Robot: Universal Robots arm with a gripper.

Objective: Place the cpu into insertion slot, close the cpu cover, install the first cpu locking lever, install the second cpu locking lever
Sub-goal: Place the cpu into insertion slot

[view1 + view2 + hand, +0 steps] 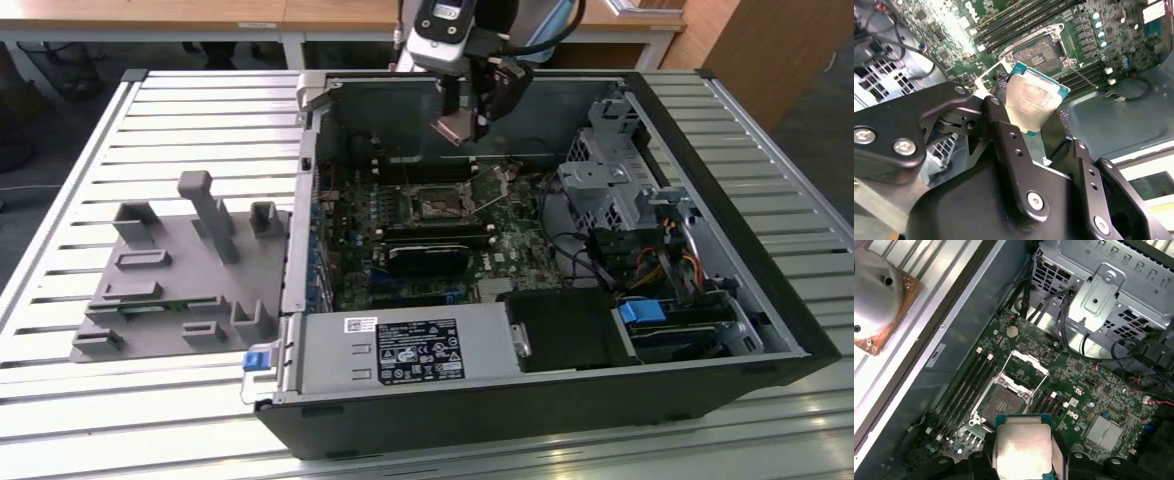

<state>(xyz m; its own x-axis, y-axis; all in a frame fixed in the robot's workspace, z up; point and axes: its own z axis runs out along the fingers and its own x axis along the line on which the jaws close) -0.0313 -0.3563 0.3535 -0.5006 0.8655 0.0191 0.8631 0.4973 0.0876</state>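
Jaws around cpu (1034,100) (insertion slot (1003,402) bare)

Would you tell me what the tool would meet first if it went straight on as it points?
Its held cpu would probably touch the motherboard at or beside the open insertion slot; depth unclear.

Exterior view overlooks the open computer case (534,425) from above; both wrist views face down closely, sharing the socket (1001,405).

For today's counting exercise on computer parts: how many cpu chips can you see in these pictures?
1. The cpu is held in the gripper, above the motherboard, near the open, empty insertion slot. Others could lie hidden elsewhere.
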